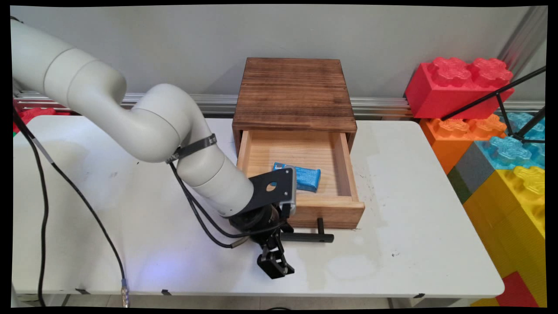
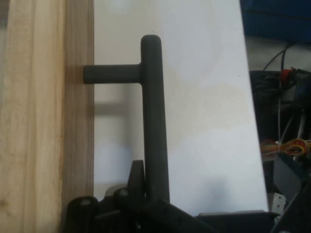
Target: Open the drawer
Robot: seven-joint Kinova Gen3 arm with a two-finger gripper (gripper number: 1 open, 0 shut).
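Note:
A dark wooden box (image 1: 294, 93) stands at the back middle of the white table (image 1: 414, 218). Its light wooden drawer (image 1: 301, 174) is pulled out toward the near side. A blue packet (image 1: 301, 175) lies inside the drawer. A black T-shaped bar handle (image 1: 310, 237) sticks out from the drawer front. My gripper (image 1: 274, 261) is at the left end of that handle, low over the table. In the hand view the handle (image 2: 154, 116) runs from my gripper (image 2: 146, 204) up the picture, beside the drawer front (image 2: 43, 121).
Large toy blocks are stacked off the table's right side: red (image 1: 457, 87), orange (image 1: 457, 135), blue (image 1: 510, 150) and yellow (image 1: 514, 205). A black tripod leg (image 1: 497, 93) crosses them. Black cables (image 1: 43, 209) hang at the left. The table's near edge (image 1: 261, 293) lies just below my gripper.

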